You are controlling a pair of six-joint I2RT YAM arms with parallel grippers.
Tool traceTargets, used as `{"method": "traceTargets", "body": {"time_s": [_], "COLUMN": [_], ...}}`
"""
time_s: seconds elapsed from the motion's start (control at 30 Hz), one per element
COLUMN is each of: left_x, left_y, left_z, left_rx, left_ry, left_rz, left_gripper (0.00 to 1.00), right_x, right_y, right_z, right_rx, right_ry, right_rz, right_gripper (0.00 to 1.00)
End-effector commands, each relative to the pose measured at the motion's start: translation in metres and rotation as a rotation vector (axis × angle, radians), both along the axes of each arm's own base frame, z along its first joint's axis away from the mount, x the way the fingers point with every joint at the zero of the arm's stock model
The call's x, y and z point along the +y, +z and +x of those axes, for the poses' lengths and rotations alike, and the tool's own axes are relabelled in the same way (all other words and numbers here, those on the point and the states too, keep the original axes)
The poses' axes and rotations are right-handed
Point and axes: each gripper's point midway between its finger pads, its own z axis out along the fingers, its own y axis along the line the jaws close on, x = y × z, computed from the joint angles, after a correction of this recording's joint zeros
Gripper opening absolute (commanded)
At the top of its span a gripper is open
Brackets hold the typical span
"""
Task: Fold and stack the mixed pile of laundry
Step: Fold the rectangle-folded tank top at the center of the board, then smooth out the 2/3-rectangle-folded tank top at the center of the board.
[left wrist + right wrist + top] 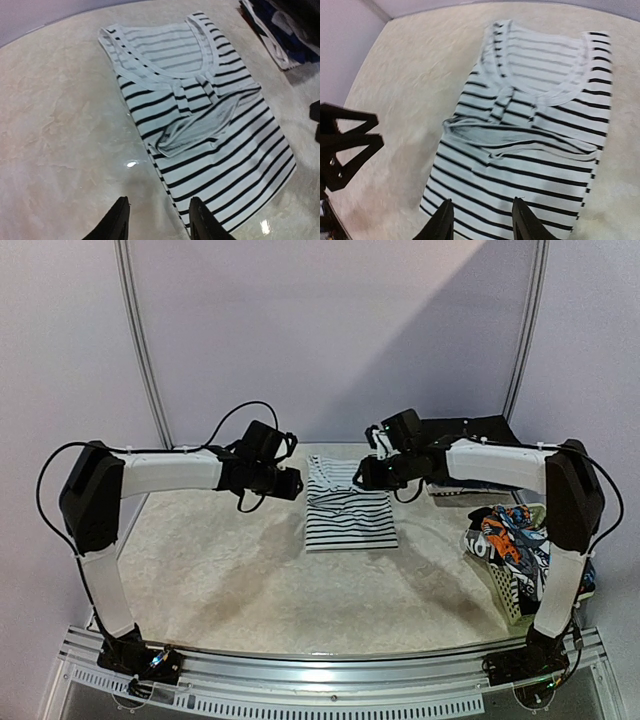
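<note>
By the table's (pixel 220 570) right edge, a printed garment (pixel 505 535) fills the basket (pixel 508 598). Farther back, mid-table, the striped shirt (pixel 348 505) lies folded flat. Left gripper (pixel 292 483) and right gripper (pixel 364 476) hover flanking it, jaws apart, empty.

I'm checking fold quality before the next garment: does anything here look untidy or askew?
Yes. On the striped shirt, folded on the table, a loose flap lies bunched and wrinkled across the middle instead of flat, and the folded outline looks slightly uneven.
</note>
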Motion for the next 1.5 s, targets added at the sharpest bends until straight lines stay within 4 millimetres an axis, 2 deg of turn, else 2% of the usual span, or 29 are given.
{"method": "traceTargets", "body": {"time_s": [0.0,0.13,0.2,0.3,0.43,0.6,0.77,0.9,1.07,1.17,1.3,1.37,1.47], "left_x": [-0.033,-0.054,-0.062,-0.069,-0.073,-0.073,-0.074,-0.069,-0.054,-0.044,-0.035,-0.032,-0.024], "left_y": [-0.011,-0.019,-0.026,-0.035,-0.046,-0.059,-0.071,-0.072,-0.072,-0.067,-0.046,-0.035,-0.026], "left_z": [-0.028,-0.040,-0.044,-0.047,-0.050,-0.054,-0.057,-0.063,-0.066,-0.069,-0.072,-0.074,-0.078], "left_rx": [0.035,0.078,0.101,0.125,0.158,0.186,0.213,0.218,0.193,0.140,-0.018,-0.100,-0.127], "left_ry": [-0.094,-0.151,-0.175,-0.196,-0.202,-0.207,-0.212,-0.212,-0.192,-0.190,-0.198,-0.207,-0.211], "left_rz": [-0.062,-0.125,-0.146,-0.161,-0.171,-0.174,-0.172,-0.167,-0.089,-0.002,0.144,0.215,0.276], "left_gripper": [0.40,0.35,0.33,0.32,0.31,0.31,0.30,0.30,0.30,0.30,0.34,0.37,0.46], "right_x": [0.038,0.060,0.065,0.069,0.070,0.059,0.057,0.060,0.061,0.059,0.058,0.055,0.041], "right_y": [-0.030,-0.051,-0.069,-0.082,-0.099,-0.116,-0.123,-0.133,-0.131,-0.122,-0.102,-0.083,-0.070], "right_z": [-0.020,-0.022,-0.019,-0.012,0.004,0.026,0.042,0.049,0.063,0.072,0.078,0.078,0.073], "right_rx": [0.076,0.139,0.172,0.183,0.197,0.217,0.222,0.222,0.192,0.170,0.137,0.110,0.074], "right_ry": [0.184,0.259,0.272,0.276,0.265,0.215,0.211,0.224,0.218,0.196,0.179,0.171,0.129], "right_rz": [0.034,0.063,0.048,0.025,0.010,0.009,0.022,0.016,0.024,0.037,0.033,0.029,-0.023], "right_gripper": [0.35,0.25,0.22,0.19,0.18,0.17,0.17,0.17,0.18,0.21,0.27,0.34,0.43]}}
